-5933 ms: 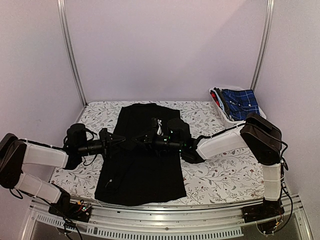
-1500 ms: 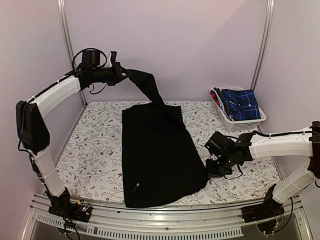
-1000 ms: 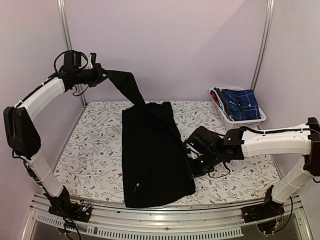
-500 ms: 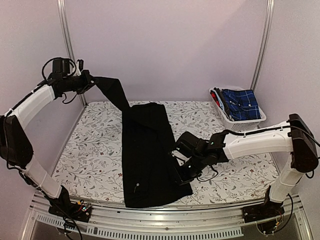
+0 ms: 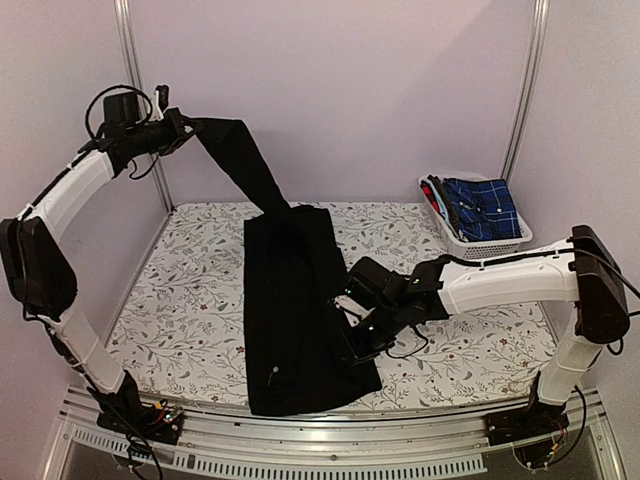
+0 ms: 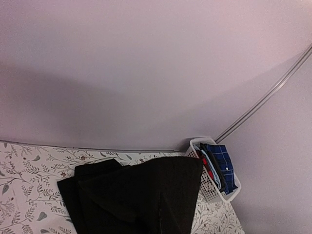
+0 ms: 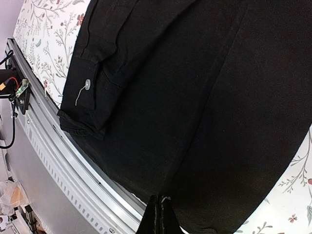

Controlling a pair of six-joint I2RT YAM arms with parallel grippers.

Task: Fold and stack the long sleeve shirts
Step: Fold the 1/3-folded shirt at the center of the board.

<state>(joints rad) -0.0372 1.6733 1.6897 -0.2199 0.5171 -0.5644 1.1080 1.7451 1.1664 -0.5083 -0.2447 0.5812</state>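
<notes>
**Black shirt pinched at sleeve and edge**

From above, the black shirt (image 5: 295, 320) lay as a long, matte, soft panel down the middle of the floral-printed table (image 5: 190, 290). One limp sleeve rose in a taut band to the upper left, where the left gripper (image 5: 186, 128) had its fingers clamped on the cloth. The right gripper (image 5: 348, 338), low at the shirt's right edge, was closed on the fabric there. A white slotted plastic basket (image 5: 490, 245) sat at the right rear, blue checked cloth (image 5: 482, 205) inside.

In the left wrist view, the shirt hung in dark folds across the lower frame. The fingers themselves were out of sight.

In the right wrist view, the fingers (image 7: 153, 220) pressed together at the bottom edge, with a crease running up from them. A cuff at left bore a small pale round button (image 7: 87, 83), above a ribbed aluminium rail (image 7: 63, 146).
</notes>
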